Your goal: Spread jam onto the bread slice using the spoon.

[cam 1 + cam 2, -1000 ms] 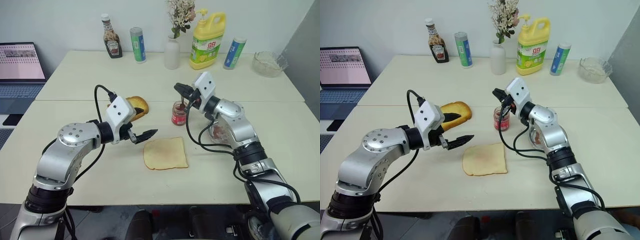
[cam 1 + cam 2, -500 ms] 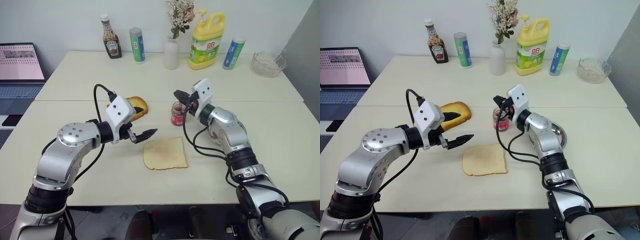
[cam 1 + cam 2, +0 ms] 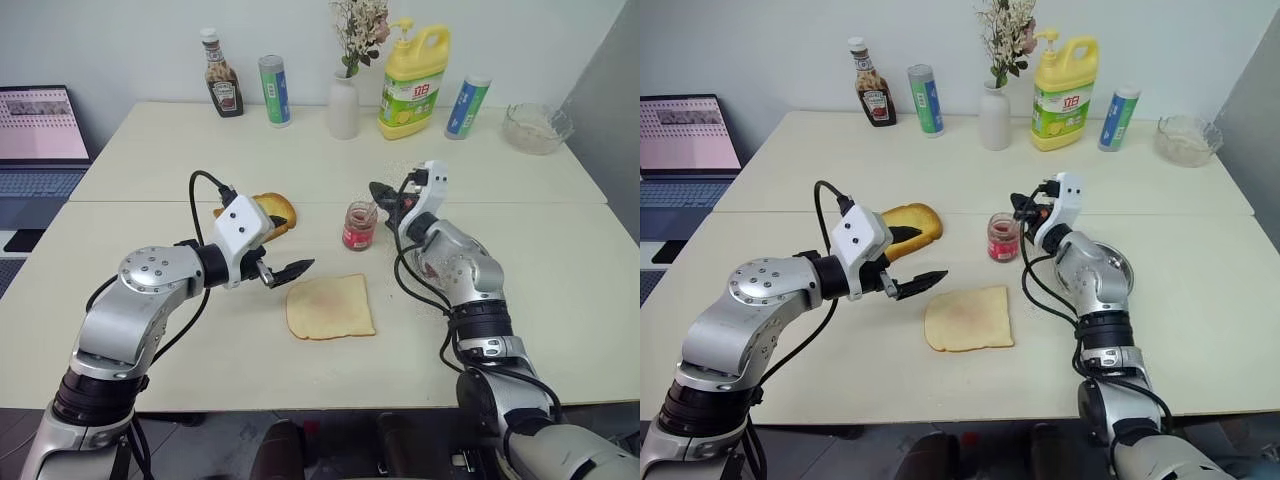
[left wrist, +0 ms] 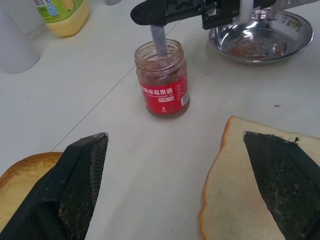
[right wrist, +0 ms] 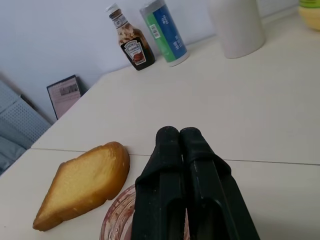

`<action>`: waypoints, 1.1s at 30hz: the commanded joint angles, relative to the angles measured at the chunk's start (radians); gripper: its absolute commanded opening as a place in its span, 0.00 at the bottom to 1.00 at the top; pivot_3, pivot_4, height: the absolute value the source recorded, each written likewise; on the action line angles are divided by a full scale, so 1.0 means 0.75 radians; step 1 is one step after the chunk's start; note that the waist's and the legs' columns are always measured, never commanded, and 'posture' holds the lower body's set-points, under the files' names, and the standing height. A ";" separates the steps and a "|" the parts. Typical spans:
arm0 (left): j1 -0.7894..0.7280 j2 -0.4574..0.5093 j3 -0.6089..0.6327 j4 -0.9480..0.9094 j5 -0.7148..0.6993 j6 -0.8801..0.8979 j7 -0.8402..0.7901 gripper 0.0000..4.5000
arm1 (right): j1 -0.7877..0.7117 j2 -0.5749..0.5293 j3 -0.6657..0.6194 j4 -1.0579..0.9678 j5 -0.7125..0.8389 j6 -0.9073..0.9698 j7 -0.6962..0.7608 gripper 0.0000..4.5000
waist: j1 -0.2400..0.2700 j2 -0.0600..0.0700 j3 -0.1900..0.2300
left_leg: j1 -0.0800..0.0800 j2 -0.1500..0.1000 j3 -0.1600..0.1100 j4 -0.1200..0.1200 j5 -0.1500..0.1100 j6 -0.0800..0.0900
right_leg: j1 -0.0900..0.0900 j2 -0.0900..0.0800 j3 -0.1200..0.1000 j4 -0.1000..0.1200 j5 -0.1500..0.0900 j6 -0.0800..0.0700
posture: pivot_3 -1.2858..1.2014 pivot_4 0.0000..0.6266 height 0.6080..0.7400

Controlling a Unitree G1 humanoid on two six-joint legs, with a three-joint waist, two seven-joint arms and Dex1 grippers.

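The right gripper, clamped on the spoon, dips it into the jam; next, it carries a scoop to the bread slice at the jar's seven o'clock. The left gripper hangs wide, empty.

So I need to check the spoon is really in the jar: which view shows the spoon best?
The left wrist view: the spoon hangs from the shut right gripper straight into the jam jar. In the eye views it is small and thin at the jar. In the right wrist view the fingers cover it.
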 commanded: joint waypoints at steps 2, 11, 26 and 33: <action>-0.015 -0.004 -0.002 -0.014 0.012 -0.036 0.007 1.00 | -0.061 0.025 -0.056 -0.074 0.103 0.073 -0.052 0.01 | -0.002 0.000 0.000 | 0.000 0.000 0.000 0.000 0.000 0.000 | 0.000 0.000 0.000 0.000 0.000 0.000 | 0.52 0.24 1.00; -0.016 -0.002 -0.012 0.004 0.023 -0.056 0.010 1.00 | -0.078 0.042 -0.091 -0.127 0.172 0.131 -0.112 0.01 | -0.005 0.000 0.000 | 0.000 0.000 0.000 -0.001 0.000 0.000 | 0.000 0.000 0.000 0.000 0.000 0.000 | 0.52 0.24 1.00; -0.007 0.011 0.013 0.061 0.058 -0.091 0.016 1.00 | -0.110 0.045 -0.202 -0.143 0.318 0.196 -0.238 0.01 | -0.009 0.000 0.000 | -0.001 0.000 0.000 -0.001 0.000 0.000 | -0.001 0.000 0.000 0.000 0.000 0.000 | 0.52 0.24 1.00; -0.010 0.010 0.016 0.081 0.070 -0.106 0.017 1.00 | -0.113 0.046 -0.202 -0.162 0.349 0.205 -0.255 0.01 | -0.009 0.000 0.000 | -0.001 0.000 0.000 -0.001 0.000 0.000 | -0.001 0.000 0.000 -0.001 0.000 0.000 | 0.52 0.24 1.00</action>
